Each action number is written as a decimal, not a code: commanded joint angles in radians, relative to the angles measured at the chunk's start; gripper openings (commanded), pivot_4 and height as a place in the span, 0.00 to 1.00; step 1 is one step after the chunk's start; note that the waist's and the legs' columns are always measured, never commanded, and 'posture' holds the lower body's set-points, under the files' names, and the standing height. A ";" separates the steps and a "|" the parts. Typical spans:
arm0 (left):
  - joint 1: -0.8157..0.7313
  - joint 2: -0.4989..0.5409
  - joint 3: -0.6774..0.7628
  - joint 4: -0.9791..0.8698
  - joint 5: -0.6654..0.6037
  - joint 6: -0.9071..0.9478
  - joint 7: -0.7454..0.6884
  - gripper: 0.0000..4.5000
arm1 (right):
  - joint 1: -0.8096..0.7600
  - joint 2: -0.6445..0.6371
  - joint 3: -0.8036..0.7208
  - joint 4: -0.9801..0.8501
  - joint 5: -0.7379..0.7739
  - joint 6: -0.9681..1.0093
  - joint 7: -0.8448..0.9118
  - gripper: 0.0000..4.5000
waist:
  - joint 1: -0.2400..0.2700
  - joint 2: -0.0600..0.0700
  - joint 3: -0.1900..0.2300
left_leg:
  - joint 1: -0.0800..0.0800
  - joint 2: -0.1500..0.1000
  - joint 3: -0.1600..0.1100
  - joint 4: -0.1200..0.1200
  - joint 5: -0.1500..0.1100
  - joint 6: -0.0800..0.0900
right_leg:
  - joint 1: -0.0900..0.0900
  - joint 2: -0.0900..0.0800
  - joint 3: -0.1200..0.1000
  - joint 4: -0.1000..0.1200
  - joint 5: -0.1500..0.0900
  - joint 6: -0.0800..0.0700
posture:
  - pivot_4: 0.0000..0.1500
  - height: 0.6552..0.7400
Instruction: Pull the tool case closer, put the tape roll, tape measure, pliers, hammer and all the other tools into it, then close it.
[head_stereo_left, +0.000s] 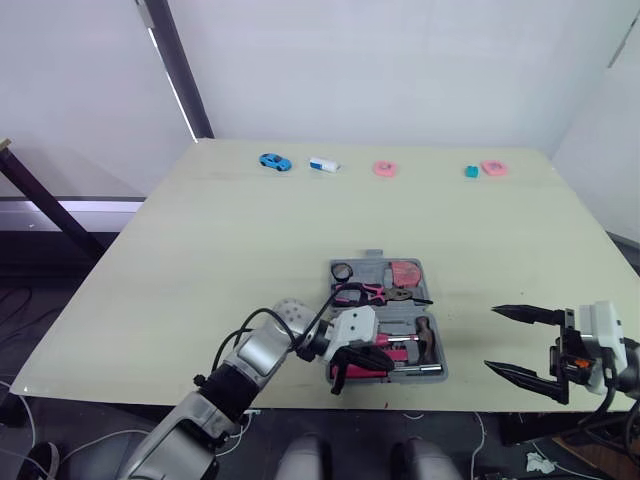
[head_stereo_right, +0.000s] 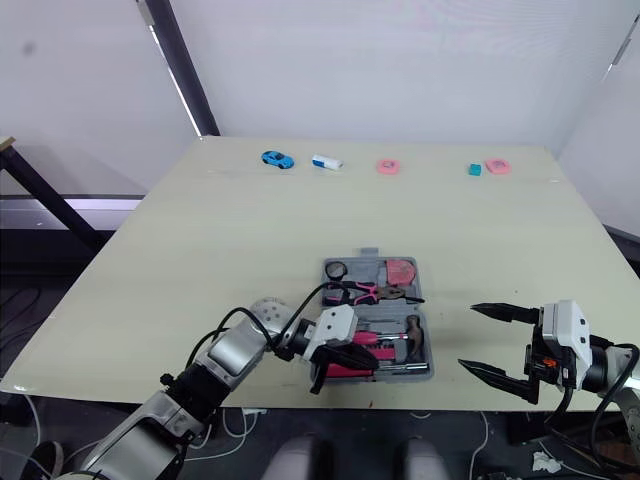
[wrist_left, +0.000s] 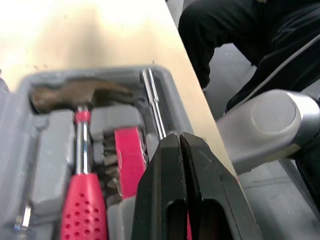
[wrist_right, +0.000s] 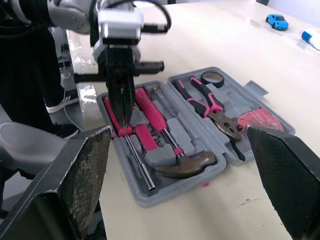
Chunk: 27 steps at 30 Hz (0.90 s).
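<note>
packing looks all but finished: the tool case (wrist_right: 172, 200) lies open on the bench (head_stereo_left: 250, 230), close to its near edge, with the hammer (wrist_right: 159, 125), pliers (wrist_right: 212, 107), tape roll (wrist_right: 212, 77) and tape measure (head_stereo_left: 405, 272) already in their slots. the left end effector (wrist_left: 179, 142), fingers pressed together with nothing seen between them, reaches in at a low slant to a pink-handled driver (wrist_right: 110, 112) in the near half, seemingly seating it. the right end effector (head_stereo_left: 492, 338) hangs wide open just off the case's right side. the opened case runs lengthwise away from the robot, hinge across, latch tab pointing far; the hammer lies along the hinge, head to the right. next, i judge, the left arm must lift clear, then the far half needs swinging over the hinge to close.
</note>
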 joint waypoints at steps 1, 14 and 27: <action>0.018 -0.008 -0.023 0.038 0.040 -0.041 -0.014 0.03 | -0.001 0.001 -0.008 -0.021 0.008 -0.014 -0.007 1.00 | 0.000 0.000 0.000 | 0.000 0.000 0.000 0.000 0.000 0.000 | 0.000 0.000 0.000 0.000 0.000 0.000 | 1.00 0.99; 0.064 -0.002 0.175 -0.074 -0.118 0.032 0.026 0.03 | -0.003 0.037 -0.017 -0.019 0.028 0.002 -0.061 1.00 | -0.001 0.000 0.000 | 0.000 0.002 0.000 0.003 0.000 0.000 | -0.001 0.000 0.000 0.004 -0.001 0.002 | 1.00 0.99; 0.394 0.202 0.744 -0.345 -0.336 0.246 0.283 0.29 | 0.116 0.152 -0.086 0.065 -0.041 -0.061 -0.239 1.00 | -0.005 0.002 0.001 | 0.001 0.008 0.002 0.002 0.000 0.000 | -0.003 0.001 0.000 0.004 -0.002 0.002 | 1.00 0.99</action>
